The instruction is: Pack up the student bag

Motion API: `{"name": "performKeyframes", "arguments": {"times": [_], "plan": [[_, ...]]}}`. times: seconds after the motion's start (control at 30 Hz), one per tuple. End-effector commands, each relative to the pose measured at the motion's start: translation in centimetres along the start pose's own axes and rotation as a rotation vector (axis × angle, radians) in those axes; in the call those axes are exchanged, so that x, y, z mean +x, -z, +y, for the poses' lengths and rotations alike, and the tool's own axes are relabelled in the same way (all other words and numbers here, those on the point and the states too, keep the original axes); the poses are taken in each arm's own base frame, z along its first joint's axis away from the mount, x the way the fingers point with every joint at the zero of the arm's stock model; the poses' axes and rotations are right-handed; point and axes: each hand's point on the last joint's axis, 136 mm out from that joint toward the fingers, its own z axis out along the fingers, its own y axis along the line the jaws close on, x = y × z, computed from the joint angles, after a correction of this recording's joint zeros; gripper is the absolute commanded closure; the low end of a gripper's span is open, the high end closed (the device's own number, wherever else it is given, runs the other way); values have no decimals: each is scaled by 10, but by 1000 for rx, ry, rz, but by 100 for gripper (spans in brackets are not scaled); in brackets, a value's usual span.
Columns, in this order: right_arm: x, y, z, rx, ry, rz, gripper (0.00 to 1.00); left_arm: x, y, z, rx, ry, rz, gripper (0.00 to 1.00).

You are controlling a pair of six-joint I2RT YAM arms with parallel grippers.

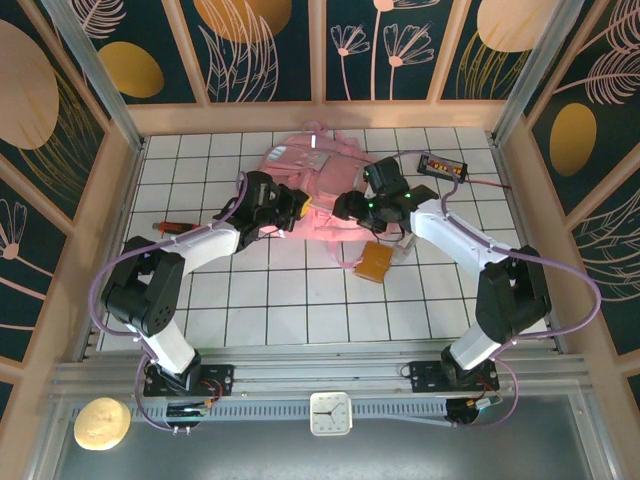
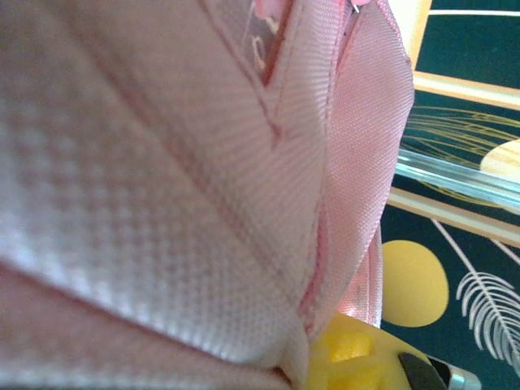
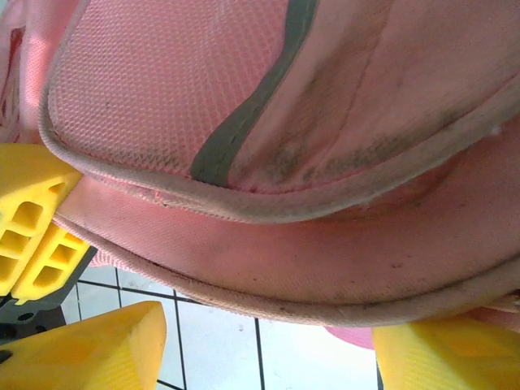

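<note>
Left pincer (image 1: 296, 208) pinches student bag (image 1: 330, 165); right pincer (image 3: 264, 349) half open

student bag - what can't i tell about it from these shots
1. Inside of the student bag: in the top view, the left arm and right arm cover its near half, hiding its opening and contents.
2. Grip of the left tool: in the left wrist view, blurred fabric against the lens hides it.
3. Contact of the right tool: in the right wrist view, one tip is at the bag's edge, too close to tell.
4. The orange flat item: in the top view, too small to identify.
</note>
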Motion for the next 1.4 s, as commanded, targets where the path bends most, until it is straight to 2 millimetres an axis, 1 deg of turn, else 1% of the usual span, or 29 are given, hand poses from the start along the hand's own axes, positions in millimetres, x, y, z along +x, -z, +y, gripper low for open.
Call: {"name": "performKeyframes", "arguments": {"times": [0.0, 0.03, 0.1, 0.17, 0.27, 0.37, 0.47, 0.63, 0.8, 0.97, 1.1, 1.2, 1.3, 1.37], "plan": [[-8, 9, 22, -15, 39, -60, 35, 24, 35, -110, 311, -31, 71, 100], [-7, 7, 19, 9, 40, -66, 36, 24, 36, -114, 315, -34, 69, 100], [-7, 7, 20, 29, 47, -93, 39, 25, 38, -121, 328, -29, 72, 100], [-8, 5, 23, 37, 52, -125, 40, 26, 37, -125, 337, -23, 81, 100], [-11, 1, 28, 42, 80, -151, 41, 27, 36, -125, 338, -16, 88, 100], [-12, -6, 26, 78, 108, -147, 42, 28, 37, -124, 334, -16, 93, 100], [-19, -7, 26, 97, 130, -170, 46, 29, 37, -123, 332, -15, 97, 100], [-32, -16, 26, 155, 163, -180, 53, 31, 38, -126, 335, -18, 104, 100], [-44, -21, 31, 197, 216, -200, 54, 37, 35, -129, 334, -22, 120, 100], [-54, -27, 24, 266, 248, -212, 54, 45, 28, -132, 334, -22, 145, 100], [-60, -27, 25, 280, 277, -236, 64, 47, 27, -133, 335, -20, 154, 100], [-66, -26, 27, 290, 300, -251, 76, 48, 27, -133, 331, -20, 156, 100], [-72, -24, 33, 284, 313, -262, 84, 48, 27, -131, 322, -25, 155, 100], [-74, -20, 37, 277, 320, -262, 95, 47, 26, -128, 310, -32, 151, 100]]}}
